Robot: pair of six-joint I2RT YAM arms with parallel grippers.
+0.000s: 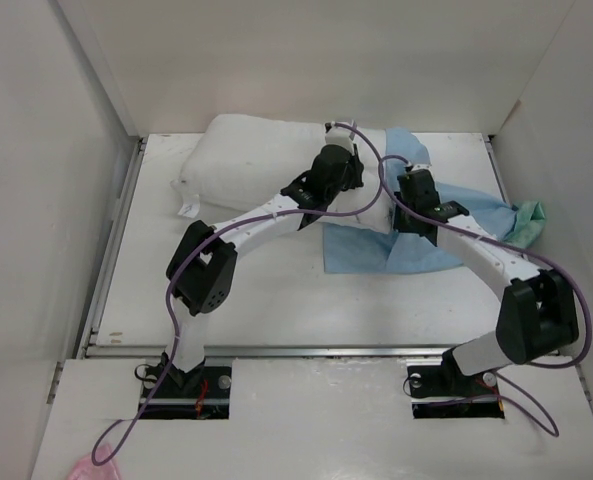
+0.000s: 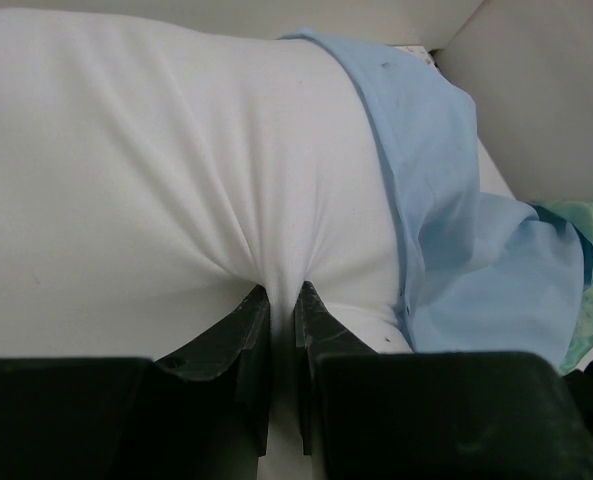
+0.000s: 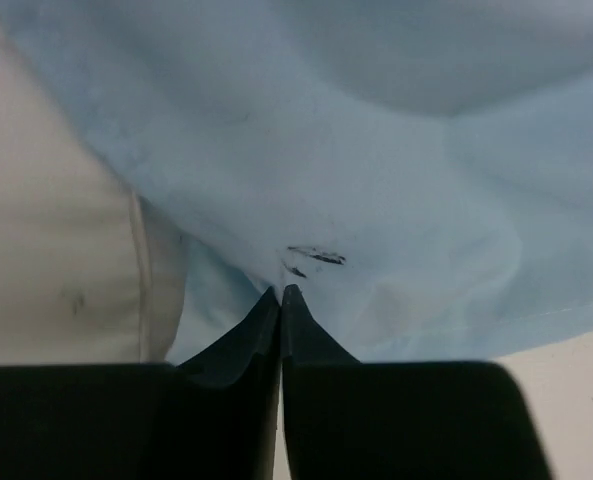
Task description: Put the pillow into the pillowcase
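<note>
The white pillow [image 1: 251, 160] lies at the back of the table, its right end under the mouth of the light blue pillowcase [image 1: 456, 225], which spreads to the right and shows a mint-green corner [image 1: 526, 222]. My left gripper [image 1: 342, 160] is over the pillow's right part. In the left wrist view it [image 2: 281, 290] is shut on a pinched fold of the pillow [image 2: 176, 150], with the pillowcase [image 2: 476, 270] just to the right. My right gripper [image 1: 412, 186] sits on the blue cloth. Its jaws [image 3: 281, 290] are together, pinching the pillowcase [image 3: 376, 150] beside the pillow [image 3: 56, 200].
White walls enclose the table on the left [image 1: 36, 200], back and right [image 1: 566, 130]. A metal rail [image 1: 276, 350] runs along the near edge. A pink scrap [image 1: 94, 467] lies at the bottom left by the purple cable.
</note>
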